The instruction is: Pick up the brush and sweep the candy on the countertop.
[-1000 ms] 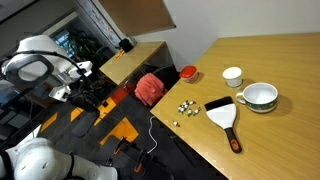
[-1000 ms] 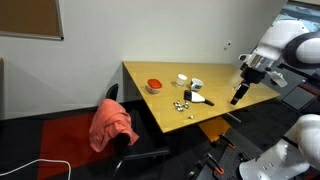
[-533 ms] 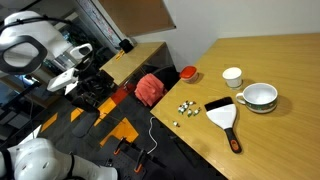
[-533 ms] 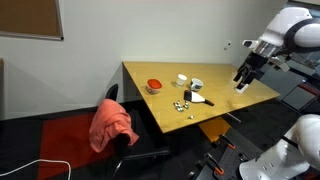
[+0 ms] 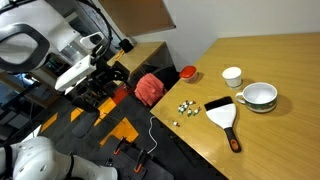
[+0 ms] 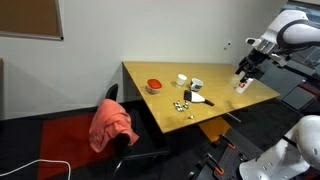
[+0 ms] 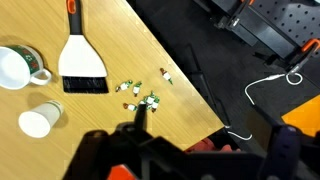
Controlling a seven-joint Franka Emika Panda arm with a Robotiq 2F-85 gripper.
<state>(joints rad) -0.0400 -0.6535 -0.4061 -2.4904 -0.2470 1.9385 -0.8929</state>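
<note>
The gripper (image 6: pixel 242 84) is a dark blur up close, but its fingers are wide open (brush (image 7: pixel 80 58) lies flat on the countertop (image 7: pixel 130 45), well apart). With the candy (image 7: pixel 140 95) near the edge, a sloppy sweep could flick pieces off.

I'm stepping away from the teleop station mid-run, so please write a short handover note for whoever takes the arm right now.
Gripper: in the air, well away from the brush, nothing seen in it; its fingers are wide open.
Brush: lies flat on the countertop, beside the mug.
Candy: loose cluster near the countertop's edge, close to the wide end of the brush's head.
Done: nothing yet; the brush is not picked up.
Left: reach the brush, grasp its handle, sweep the candy.
</note>
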